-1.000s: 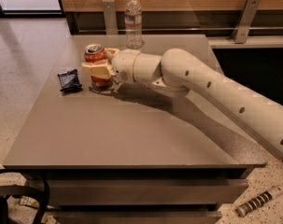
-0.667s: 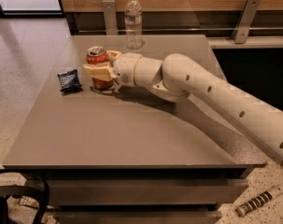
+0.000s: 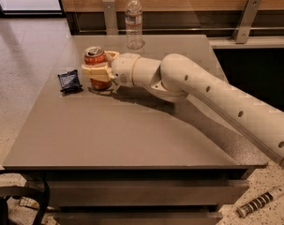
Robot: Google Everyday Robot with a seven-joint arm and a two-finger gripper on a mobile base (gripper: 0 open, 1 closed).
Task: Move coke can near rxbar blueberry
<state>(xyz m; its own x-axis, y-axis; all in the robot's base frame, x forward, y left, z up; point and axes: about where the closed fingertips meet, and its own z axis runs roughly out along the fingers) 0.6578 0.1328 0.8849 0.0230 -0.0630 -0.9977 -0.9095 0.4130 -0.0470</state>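
The coke can, red with a silver top, stands upright on the grey table at its left side. My gripper reaches in from the right, and its cream fingers are opening around the can's middle. The can's base appears to rest on the table. The rxbar blueberry, a small crinkled dark blue wrapper, lies flat just left of the can, a short gap away.
A clear plastic water bottle stands at the table's back edge, behind the gripper. Metal rail posts stand along the wall behind. My arm crosses the table's right half. The floor drops away on the left.
Almost nothing has moved. The gripper stays around the can next to the blue wrapper; the arm has shifted only slightly.
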